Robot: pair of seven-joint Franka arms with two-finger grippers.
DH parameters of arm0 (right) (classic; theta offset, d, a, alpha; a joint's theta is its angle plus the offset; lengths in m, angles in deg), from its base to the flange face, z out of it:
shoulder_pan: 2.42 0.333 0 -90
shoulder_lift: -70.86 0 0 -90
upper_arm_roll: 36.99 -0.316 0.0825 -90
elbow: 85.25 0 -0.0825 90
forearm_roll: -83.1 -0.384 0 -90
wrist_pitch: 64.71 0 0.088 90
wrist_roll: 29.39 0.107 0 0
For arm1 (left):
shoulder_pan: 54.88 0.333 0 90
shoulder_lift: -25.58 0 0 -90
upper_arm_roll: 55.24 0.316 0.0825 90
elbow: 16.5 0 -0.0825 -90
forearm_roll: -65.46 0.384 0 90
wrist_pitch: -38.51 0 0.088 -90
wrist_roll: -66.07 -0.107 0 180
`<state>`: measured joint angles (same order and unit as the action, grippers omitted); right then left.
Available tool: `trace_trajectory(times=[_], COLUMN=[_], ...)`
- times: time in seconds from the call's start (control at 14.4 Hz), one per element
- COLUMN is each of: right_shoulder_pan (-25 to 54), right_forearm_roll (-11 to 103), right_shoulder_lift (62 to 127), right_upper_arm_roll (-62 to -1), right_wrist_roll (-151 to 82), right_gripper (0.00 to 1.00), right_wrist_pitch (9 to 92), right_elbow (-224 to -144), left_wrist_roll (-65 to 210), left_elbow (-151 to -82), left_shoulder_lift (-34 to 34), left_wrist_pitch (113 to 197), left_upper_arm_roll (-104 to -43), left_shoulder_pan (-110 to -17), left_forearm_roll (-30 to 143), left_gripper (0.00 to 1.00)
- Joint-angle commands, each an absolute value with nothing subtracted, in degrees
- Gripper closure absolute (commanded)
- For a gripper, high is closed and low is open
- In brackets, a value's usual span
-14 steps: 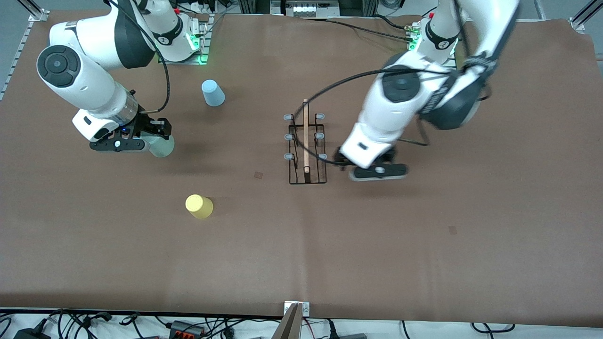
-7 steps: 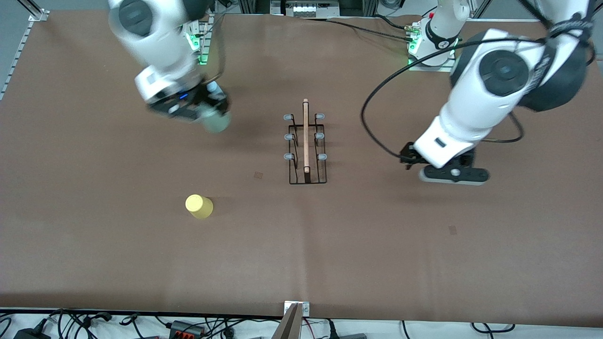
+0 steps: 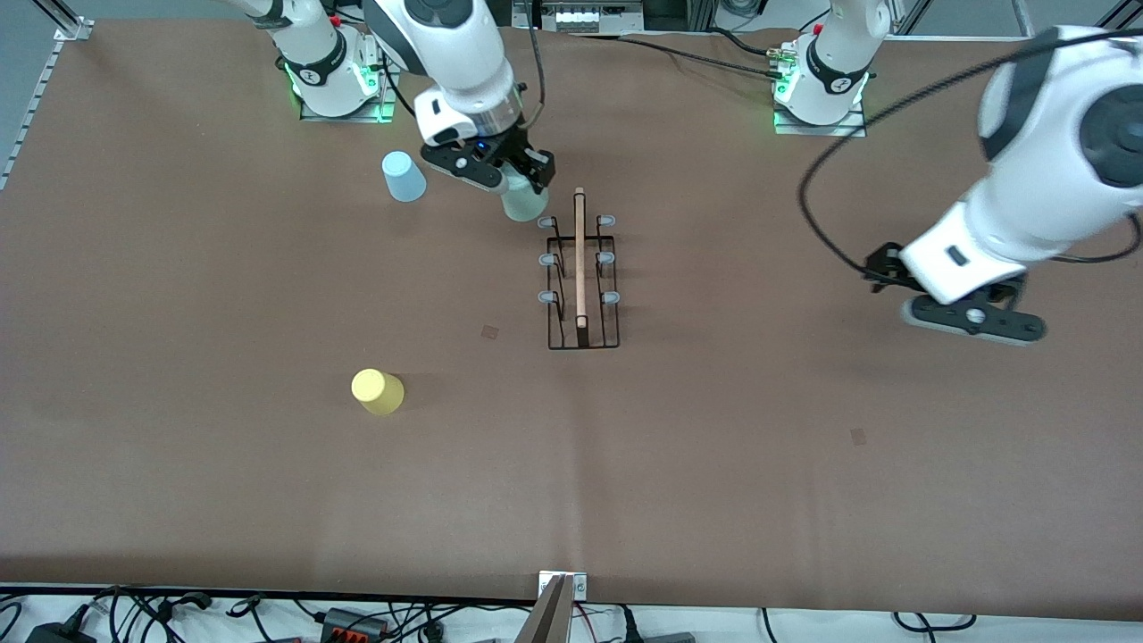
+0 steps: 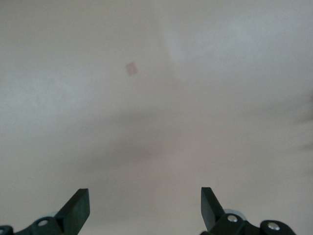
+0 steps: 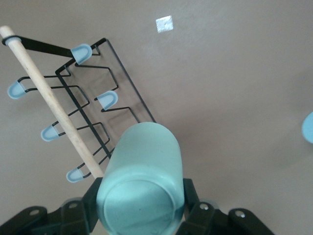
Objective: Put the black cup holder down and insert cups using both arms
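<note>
Carrying the pale green cup (image 3: pixel 519 202) clamped between its fingers, the right gripper (image 3: pixel 500 174) has swung in the last second from the right arm's end of the table to hang just over the black cup holder (image 3: pixel 580 268), at the peg (image 3: pixel 545 221) closest to the table's edge where the arm bases stand. That puts the first cup almost at its peg; by my judgement the insertion is the step in hand, and it still needs lowering.

The holder stands upright near the middle of the table, thin black wire with a light wooden rod (image 3: pixel 579 254) along its top and six grey-tipped pegs, all bare.

Meanwhile the left gripper (image 3: pixel 973 320) has pulled away from the holder toward the left arm's end of the table, fingers spread apart over bare brown cover and holding nothing.

The light blue cup (image 3: pixel 404 176) and yellow cup (image 3: pixel 378 391) sit untouched on the table.
</note>
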<state>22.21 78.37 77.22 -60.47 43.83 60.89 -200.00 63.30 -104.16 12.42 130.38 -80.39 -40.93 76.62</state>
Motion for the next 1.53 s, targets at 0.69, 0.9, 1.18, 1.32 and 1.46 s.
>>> trace_trajectory(times=[0.69,0.9,1.18,1.32,1.46], right_shoulder_pan=[24.12,24.39,24.13,23.16,20.19], right_forearm_roll=[80.90,80.99,80.99,80.99,81.60], right_shoulder_lift=[82.72,84.30,84.83,83.61,81.50], right_upper_arm_roll=[-60.55,-60.55,-60.37,-59.41,-58.44], right_wrist_roll=[45.32,45.40,45.14,42.96,35.70], right_gripper=[0.79,0.75,0.00,0.00,0.00], right_wrist_pitch=[65.27,68.17,68.44,67.39,62.49], right_elbow=[-200.21,-200.21,-200.13,-200.13,-199.69], left_wrist_roll=[58.51,59.21,59.82,63.50,65.89], left_elbow=[-107.78,-116.67,-116.44,-115.73,-115.73], left_shoulder_lift=[19.76,27.84,27.78,26.99,26.99], left_wrist_pitch=[126.91,138.32,136.78,135.89,135.71], left_upper_arm_roll=[-59.14,-56.99,-56.90,-57.34,-57.70], left_shoulder_pan=[-52.82,-55.75,-56.99,-56.98,-57.07], left_forearm_roll=[59.68,62.37,65.02,65.02,65.11], left_gripper=[0.00,0.00,0.00,0.00,0.00])
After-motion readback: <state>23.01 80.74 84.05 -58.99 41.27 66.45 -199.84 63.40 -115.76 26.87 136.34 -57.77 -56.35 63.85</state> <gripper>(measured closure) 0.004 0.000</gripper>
